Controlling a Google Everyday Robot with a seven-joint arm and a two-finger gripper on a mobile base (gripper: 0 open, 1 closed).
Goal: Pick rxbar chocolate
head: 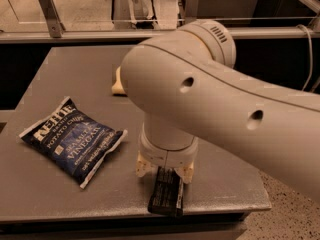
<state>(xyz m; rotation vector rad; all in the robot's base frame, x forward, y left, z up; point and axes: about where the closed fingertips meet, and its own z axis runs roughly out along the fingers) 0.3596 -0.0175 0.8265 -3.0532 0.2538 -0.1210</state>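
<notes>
The rxbar chocolate (pixel 166 196), a flat narrow black wrapper with white print, lies on the grey table (pixel 70 74) at its front edge. Its far end is hidden under my wrist. My gripper (pixel 165 171) points straight down over that far end. One tan finger (pixel 143 166) shows on the bar's left and one on its right, close beside it, so the jaws stand open astride the bar. The bar rests flat on the table. My large white arm covers the middle and right of the view.
A dark-blue Kettle chip bag (pixel 72 141) lies left of the gripper, close to it. A pale yellow sponge-like block (pixel 117 85) peeks out behind the arm at the table's back. The table's front edge runs just below the bar. Metal rails stand behind.
</notes>
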